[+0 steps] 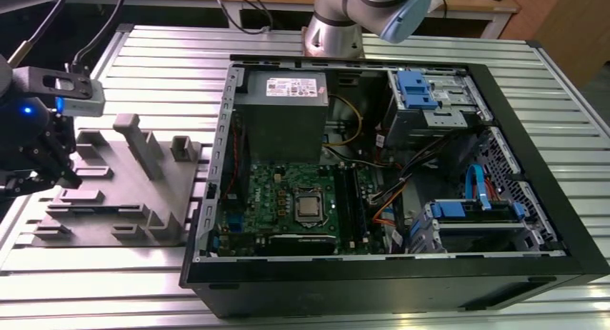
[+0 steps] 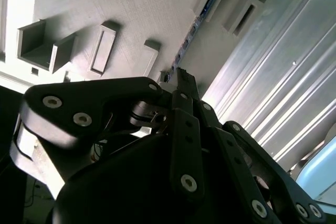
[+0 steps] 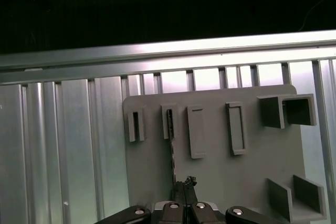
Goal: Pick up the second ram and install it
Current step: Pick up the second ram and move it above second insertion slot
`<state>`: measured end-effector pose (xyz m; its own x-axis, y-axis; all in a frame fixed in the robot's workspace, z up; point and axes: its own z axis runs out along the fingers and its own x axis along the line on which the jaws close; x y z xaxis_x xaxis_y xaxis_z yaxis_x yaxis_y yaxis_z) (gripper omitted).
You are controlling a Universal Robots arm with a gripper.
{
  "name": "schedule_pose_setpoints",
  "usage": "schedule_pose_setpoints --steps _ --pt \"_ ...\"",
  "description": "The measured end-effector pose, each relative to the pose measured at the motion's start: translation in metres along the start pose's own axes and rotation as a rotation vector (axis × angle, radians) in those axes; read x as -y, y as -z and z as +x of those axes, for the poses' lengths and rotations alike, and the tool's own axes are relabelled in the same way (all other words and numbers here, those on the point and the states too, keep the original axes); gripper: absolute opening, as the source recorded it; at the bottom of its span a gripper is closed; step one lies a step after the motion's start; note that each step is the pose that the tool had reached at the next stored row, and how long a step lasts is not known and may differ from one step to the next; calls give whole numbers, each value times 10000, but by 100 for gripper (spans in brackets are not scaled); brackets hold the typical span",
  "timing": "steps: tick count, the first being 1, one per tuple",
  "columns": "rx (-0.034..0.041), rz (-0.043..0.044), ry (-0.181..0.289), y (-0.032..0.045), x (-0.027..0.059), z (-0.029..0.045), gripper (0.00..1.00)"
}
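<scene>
Slatted metal table (image 1: 143, 58) carries everything.

Open computer case (image 1: 401, 283) lies on its side and takes up the exterior view's right half. Inside it:
- a grey power supply (image 1: 283, 123) toward the far wall
- a green motherboard (image 1: 286, 201) nearer the camera
- blue drive brackets (image 1: 415, 91) at the exterior view's right

Arm base (image 1: 336, 23) stands on the table just beyond the case's far wall.

Grey fixture plate (image 1: 96, 216) lies flat on the table beside the case, at the exterior view's left. Upright posts and small slotted blocks rise from it.

Pincer (image 3: 185, 184) sits low over the fixture plate. In the exterior view its dark body is at the far left edge. In both wrist views the black linkages fold inward and the two fingers (image 2: 181, 85) are drawn close together.

The second ram (image 3: 172, 153) stands on edge on the fixture plate and shows as a narrow dark strip. Its far end is seated in one slotted block (image 3: 169, 121), and its near end is hidden behind the fingertips in the wrist views. In the second wrist view a row of small chips shows along its side. The stick is on the plate, well apart from the motherboard.
</scene>
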<state>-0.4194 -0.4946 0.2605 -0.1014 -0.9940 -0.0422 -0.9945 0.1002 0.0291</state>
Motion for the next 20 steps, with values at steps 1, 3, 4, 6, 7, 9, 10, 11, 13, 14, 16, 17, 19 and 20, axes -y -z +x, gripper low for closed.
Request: schedule_pose_setpoints --steps 1,3,4,6,7,9,10,11,13,14,16,17,19,20 --pt "0 0 2 -9 2 1 7" --pt "-1 -1 4 -25 3 4 7" --pt "0 0 5 -34 5 7 7" --pt "0 0 7 -49 9 10 7" --pt "-1 -1 8 -55 11 11 7" --pt "-1 -1 9 -65 13 13 7" --pt "0 0 10 -74 14 14 7" --pt "-1 -1 13 -82 14 15 7" --pt "-1 -1 21 -102 15 18 7" --pt "-1 -1 24 -111 16 20 7" --pt "-1 -1 28 -128 16 23 7" --pt "-1 -1 32 -137 17 25 7" --pt "-1 -2 35 -151 17 27 7" --pt "-1 -2 37 -157 18 28 7"
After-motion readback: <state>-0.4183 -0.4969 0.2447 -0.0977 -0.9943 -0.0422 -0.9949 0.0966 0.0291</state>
